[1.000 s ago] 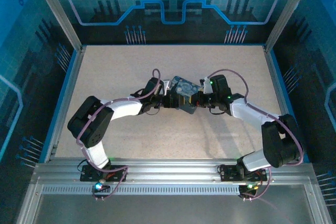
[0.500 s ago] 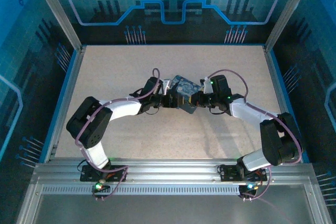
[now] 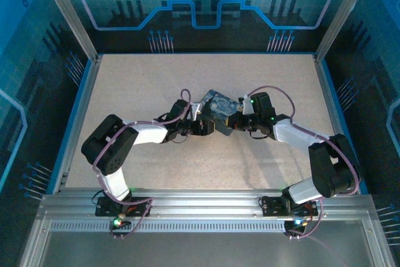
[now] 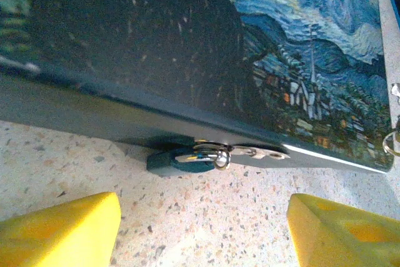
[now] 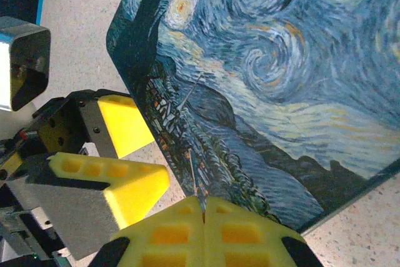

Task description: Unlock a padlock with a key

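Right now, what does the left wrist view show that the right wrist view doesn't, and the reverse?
Left wrist view's own: the padlock, hooked through the hasp on the side wall of the tin, just above the table. Right wrist view's own: the right gripper, shut, at the lid's near edge, plus the lid's swirled sky. Shared: the painted tin, the speckled table and the left gripper, open, its yellow fingers apart.

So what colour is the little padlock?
The padlock is dark teal-blue, shackle silver; best in left wrist view.
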### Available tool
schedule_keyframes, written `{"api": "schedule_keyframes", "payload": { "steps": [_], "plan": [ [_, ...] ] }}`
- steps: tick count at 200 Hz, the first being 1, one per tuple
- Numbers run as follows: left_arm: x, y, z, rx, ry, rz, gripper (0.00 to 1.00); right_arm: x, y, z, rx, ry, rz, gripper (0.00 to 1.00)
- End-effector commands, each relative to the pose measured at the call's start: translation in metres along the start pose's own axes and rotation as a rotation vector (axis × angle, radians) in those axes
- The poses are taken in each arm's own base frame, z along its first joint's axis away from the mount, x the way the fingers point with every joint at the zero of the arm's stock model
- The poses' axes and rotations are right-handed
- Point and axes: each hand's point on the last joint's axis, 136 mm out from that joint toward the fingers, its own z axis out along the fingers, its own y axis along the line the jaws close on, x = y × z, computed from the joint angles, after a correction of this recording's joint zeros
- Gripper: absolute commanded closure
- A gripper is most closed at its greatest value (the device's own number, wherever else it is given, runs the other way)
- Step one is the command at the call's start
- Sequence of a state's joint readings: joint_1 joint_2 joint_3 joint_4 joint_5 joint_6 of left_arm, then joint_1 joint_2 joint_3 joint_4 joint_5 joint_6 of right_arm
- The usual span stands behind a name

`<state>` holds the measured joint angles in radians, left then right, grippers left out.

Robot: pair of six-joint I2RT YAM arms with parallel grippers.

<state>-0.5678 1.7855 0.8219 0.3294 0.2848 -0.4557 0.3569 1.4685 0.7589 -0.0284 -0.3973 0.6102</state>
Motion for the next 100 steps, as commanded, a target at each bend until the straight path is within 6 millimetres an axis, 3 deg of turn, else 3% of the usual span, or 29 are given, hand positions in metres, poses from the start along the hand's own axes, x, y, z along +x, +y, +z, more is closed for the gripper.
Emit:
{"api": "schedule_keyframes", "payload": {
  "steps": [1,45,100],
  "plan": [
    [-0.008,-0.006,0.013,0.007,-0.029,0.071,0.29,-0.002,-0.003,-0.004,0.01,-0.013,-0.006,1.0],
    [-0.004,-0.005,0.029,-0.025,-0.031,0.109,0.35,-0.003,-0.002,-0.006,0.011,-0.015,-0.011,1.0],
    [-0.007,0.003,0.034,-0.068,-0.068,0.128,0.39,-0.001,-0.004,-0.005,0.015,-0.012,-0.011,1.0]
  ]
}}
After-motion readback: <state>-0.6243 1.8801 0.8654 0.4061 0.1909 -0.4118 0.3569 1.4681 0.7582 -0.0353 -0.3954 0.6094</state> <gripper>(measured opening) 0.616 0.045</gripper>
